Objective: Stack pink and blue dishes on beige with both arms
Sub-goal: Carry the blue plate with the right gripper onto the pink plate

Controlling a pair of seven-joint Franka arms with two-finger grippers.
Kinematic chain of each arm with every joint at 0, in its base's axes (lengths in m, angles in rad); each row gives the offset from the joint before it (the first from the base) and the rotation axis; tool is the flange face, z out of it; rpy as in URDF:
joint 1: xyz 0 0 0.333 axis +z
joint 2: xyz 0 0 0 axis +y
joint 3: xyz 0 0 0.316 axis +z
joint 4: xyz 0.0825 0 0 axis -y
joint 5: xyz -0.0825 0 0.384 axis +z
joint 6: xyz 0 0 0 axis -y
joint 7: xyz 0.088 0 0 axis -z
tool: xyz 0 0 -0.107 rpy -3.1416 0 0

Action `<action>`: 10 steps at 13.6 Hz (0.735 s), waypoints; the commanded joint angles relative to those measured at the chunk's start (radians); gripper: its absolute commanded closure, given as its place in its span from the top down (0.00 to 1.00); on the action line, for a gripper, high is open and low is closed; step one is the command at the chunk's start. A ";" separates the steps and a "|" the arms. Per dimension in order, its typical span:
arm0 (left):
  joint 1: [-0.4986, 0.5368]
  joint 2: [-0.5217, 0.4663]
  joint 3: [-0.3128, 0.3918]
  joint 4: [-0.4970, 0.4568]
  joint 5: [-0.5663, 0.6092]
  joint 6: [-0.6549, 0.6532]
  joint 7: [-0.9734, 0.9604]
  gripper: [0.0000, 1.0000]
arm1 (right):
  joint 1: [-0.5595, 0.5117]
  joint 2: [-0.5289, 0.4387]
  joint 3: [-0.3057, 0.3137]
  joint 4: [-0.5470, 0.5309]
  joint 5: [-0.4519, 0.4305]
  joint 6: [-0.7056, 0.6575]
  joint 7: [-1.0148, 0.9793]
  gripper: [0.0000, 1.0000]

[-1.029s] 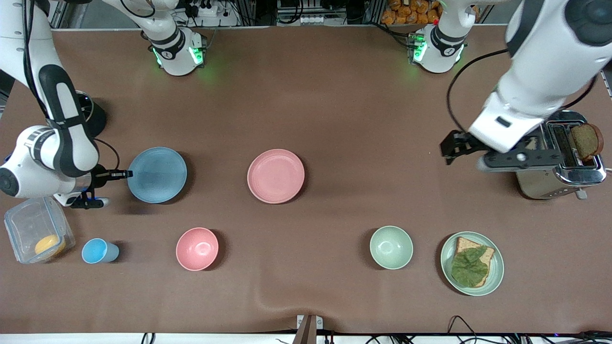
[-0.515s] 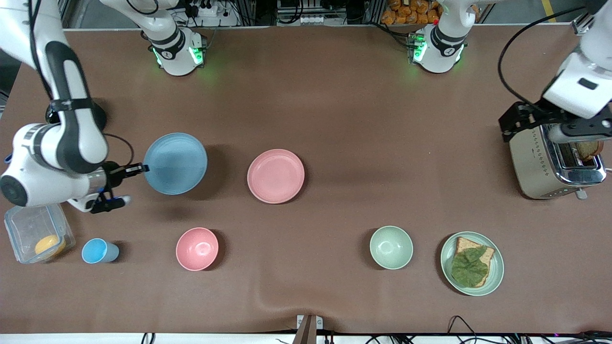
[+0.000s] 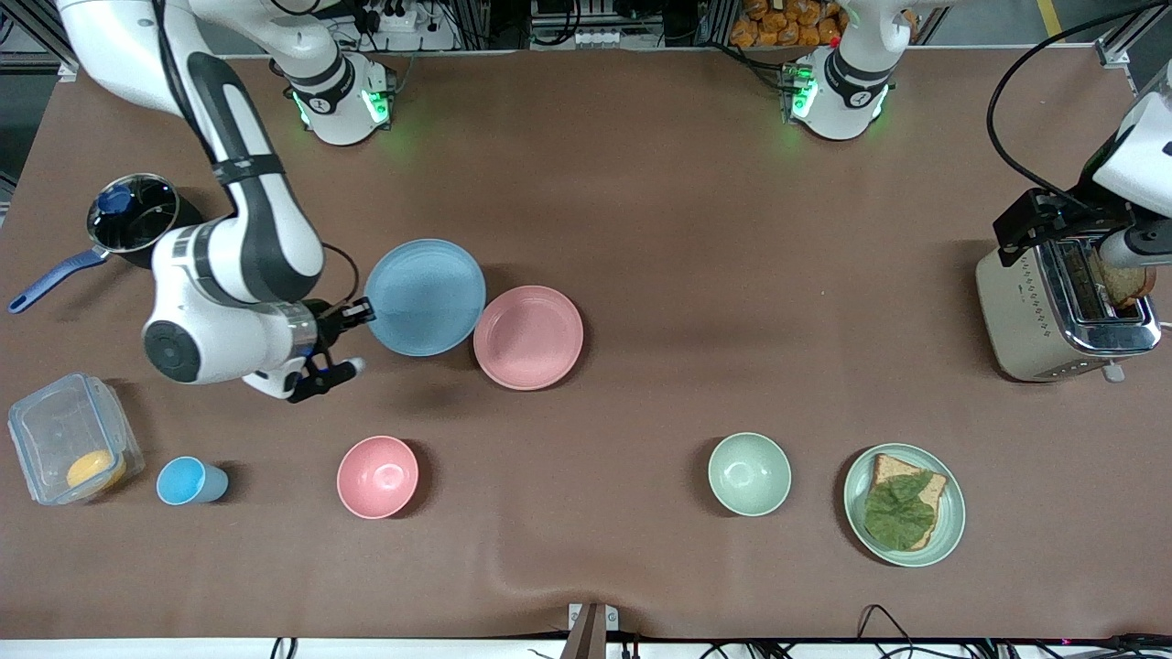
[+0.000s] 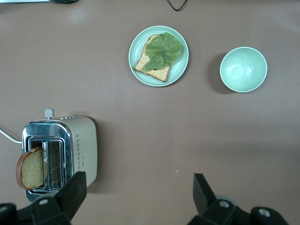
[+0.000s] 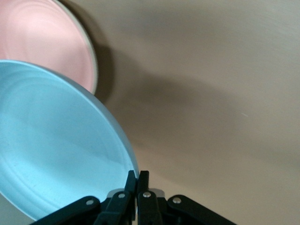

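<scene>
Beside pink plate (image 3: pixel 528 337) — airborne blue plate (image 3: pixel 425 297), right gripper's (image 3: pixel 359 314) jaws clamped.

Toaster (image 3: pixel 1062 311) w/ bread slice (image 3: pixel 1122 282), green plate (image 3: pixel 948 540) w/ bread+leaf, green bowl (image 3: pixel 749 473), pink bowl (image 3: pixel 377 476), blue cup (image 3: pixel 188 480), saucepan (image 3: pixel 133 218)

Setting: robotics lab, arranged as a mock kitchen. Evidence: two white arms bolted along one edge of a brown-covered table (image 3: pixel 641 201); aluminium framing, power strips and cables at that edge; kitchen props laid out, including toaster (image 3: pixel 1062 311), bowls, plates, saucepan (image 3: pixel 133 215).
</scene>
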 commanded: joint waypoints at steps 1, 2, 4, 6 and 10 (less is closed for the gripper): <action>-0.011 -0.026 0.016 -0.019 -0.033 -0.011 0.015 1.00 | 0.097 0.020 -0.012 -0.006 0.037 0.076 0.053 0.00; -0.011 -0.026 0.017 -0.020 -0.058 -0.012 0.012 1.00 | 0.126 0.036 -0.012 -0.004 0.047 0.099 0.087 0.00; -0.011 -0.026 0.017 -0.022 -0.063 -0.015 0.009 1.00 | 0.174 0.079 -0.012 -0.002 0.099 0.161 0.092 0.00; -0.009 -0.023 0.017 -0.022 -0.064 -0.015 0.012 1.00 | 0.197 0.111 -0.012 -0.004 0.115 0.229 0.092 0.00; -0.006 -0.019 0.013 -0.019 -0.064 -0.012 0.015 1.00 | 0.202 0.148 -0.012 0.004 0.121 0.307 0.092 0.00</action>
